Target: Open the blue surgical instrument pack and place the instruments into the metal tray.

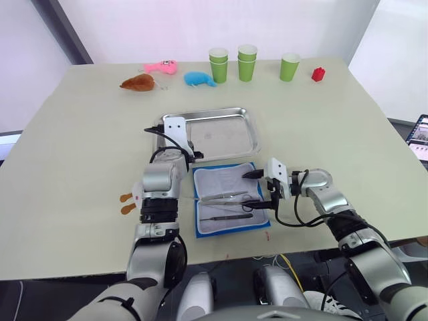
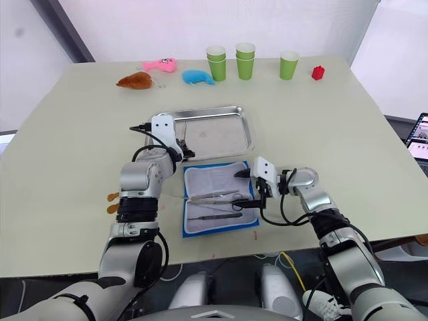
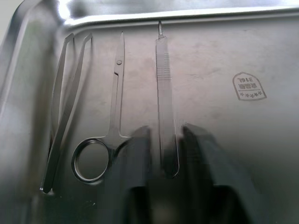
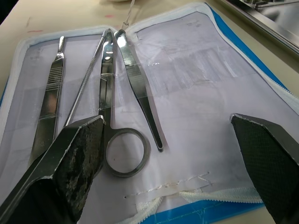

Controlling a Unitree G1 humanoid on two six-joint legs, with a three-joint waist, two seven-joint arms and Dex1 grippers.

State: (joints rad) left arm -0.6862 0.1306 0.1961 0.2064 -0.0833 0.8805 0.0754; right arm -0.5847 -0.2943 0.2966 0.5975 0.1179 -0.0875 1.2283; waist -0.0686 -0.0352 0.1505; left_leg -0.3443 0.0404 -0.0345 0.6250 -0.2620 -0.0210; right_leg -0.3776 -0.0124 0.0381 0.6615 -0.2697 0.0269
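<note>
The bright blue fabric instrument pack [image 1: 231, 199] lay open, pale lining up, just before the shiny steel tray [image 1: 231, 137]. Slim silver instruments [image 4: 119, 93] remained inside; three others [image 3: 117, 112] lay in the tray. The right gripper [image 4: 168, 154] stood wide over the pack. The left gripper [image 3: 166, 154] was narrowly parted, astride a thin handle [image 3: 166, 107].

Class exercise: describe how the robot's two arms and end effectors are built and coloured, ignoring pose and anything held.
Both arms are silver-grey metal segments with black joint bands and loose black cables. Each wrist carries a white block. The left end effector and right end effector each have two black fingers.
</note>
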